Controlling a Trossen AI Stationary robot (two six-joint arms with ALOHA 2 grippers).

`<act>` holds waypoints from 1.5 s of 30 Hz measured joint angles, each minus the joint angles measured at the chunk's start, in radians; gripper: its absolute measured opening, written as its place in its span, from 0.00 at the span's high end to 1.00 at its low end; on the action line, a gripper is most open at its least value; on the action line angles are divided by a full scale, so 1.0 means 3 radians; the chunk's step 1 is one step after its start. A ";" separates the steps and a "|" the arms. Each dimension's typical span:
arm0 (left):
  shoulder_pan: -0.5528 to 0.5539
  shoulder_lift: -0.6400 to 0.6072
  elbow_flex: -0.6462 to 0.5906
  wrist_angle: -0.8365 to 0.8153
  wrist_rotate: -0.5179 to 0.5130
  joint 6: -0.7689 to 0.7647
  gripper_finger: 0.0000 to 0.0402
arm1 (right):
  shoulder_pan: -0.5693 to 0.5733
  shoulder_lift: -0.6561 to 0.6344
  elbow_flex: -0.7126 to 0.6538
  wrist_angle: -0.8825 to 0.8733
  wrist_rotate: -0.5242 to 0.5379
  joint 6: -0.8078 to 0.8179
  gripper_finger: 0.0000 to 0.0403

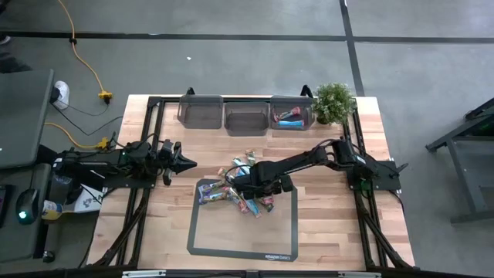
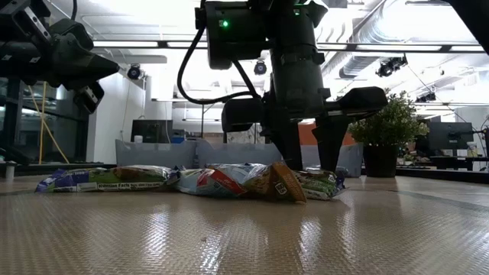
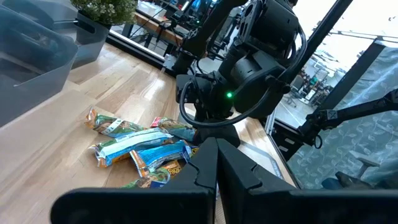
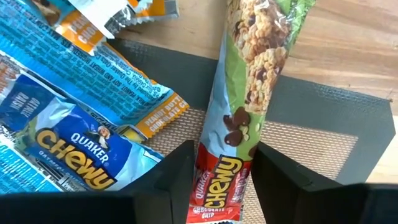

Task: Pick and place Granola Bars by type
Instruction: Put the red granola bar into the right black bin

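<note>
A pile of granola bars point(image 1: 231, 189) in blue, orange and green wrappers lies on the far edge of a dark-rimmed mat point(image 1: 243, 239) at the table's middle. My right gripper point(image 1: 248, 185) points straight down into the pile. In the right wrist view it is closing point(image 4: 225, 168) on a green and red Chewy bar point(image 4: 249, 81). Blue Quaker Chewy bars point(image 4: 68, 149) lie beside it. My left gripper point(image 1: 185, 161) hovers shut and level above the table's left side, holding nothing. My right gripper straddles the green and red bar near its red-printed end point(image 4: 221, 174), one finger on each long edge. The fingers point(image 4: 177, 180) come from above, pointing down, and lie across the bar. The bar lies flat, partly on the mat, partly on the wood.
Three clear grey bins stand along the far edge: left point(image 1: 201, 112), middle point(image 1: 245, 117), and right point(image 1: 292, 116), which holds a few bars. A potted plant point(image 1: 333, 100) stands at the far right corner. Bare wood lies at the pile's left and right.
</note>
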 joint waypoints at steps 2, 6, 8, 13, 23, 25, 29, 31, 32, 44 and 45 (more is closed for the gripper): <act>0.0001 -0.0001 0.0000 0.0000 0.0000 0.0000 1.00 | 0.0001 0.0000 0.0000 0.0001 -0.0019 0.0012 0.66; 0.0000 0.0000 -0.0001 0.0000 0.0000 -0.0001 1.00 | 0.0009 0.0000 0.0000 0.0000 -0.0061 0.0012 0.66; 0.0000 0.0000 0.0000 0.0000 0.0000 -0.0001 1.00 | 0.0009 0.0000 0.0000 0.0001 -0.0069 0.0013 0.67; 0.0001 0.0000 0.0000 0.0000 0.0000 -0.0001 1.00 | 0.0009 0.0000 0.0001 0.0021 -0.0074 0.0013 0.74; 0.0000 0.0000 0.0000 0.0000 0.0000 -0.0001 1.00 | 0.0009 0.0000 0.0001 0.0032 -0.0074 0.0007 0.85; 0.0000 0.0000 0.0000 0.0000 0.0000 -0.0001 1.00 | 0.0009 0.0000 0.0003 0.0017 -0.0072 0.0002 0.85; 0.0000 0.0000 0.0000 0.0000 0.0000 -0.0001 1.00 | 0.0009 0.0000 0.0004 0.0004 -0.0071 0.0000 0.86; 0.0000 0.0000 0.0000 0.0000 0.0000 -0.0001 1.00 | 0.0009 0.0000 0.0006 0.0000 -0.0071 0.0000 0.86; 0.0000 0.0000 0.0000 0.0000 0.0000 -0.0001 1.00 | 0.0009 0.0000 0.0006 -0.0002 -0.0071 0.0000 0.86; 0.0000 0.0000 0.0000 0.0000 0.0000 -0.0001 1.00 | 0.0013 -0.0183 0.0008 -0.0177 0.0123 0.0011 0.88; 0.0001 -0.0001 0.0000 -0.0001 0.0000 -0.0001 1.00 | 0.0013 -0.0214 0.0008 -0.0180 0.0159 0.0012 0.88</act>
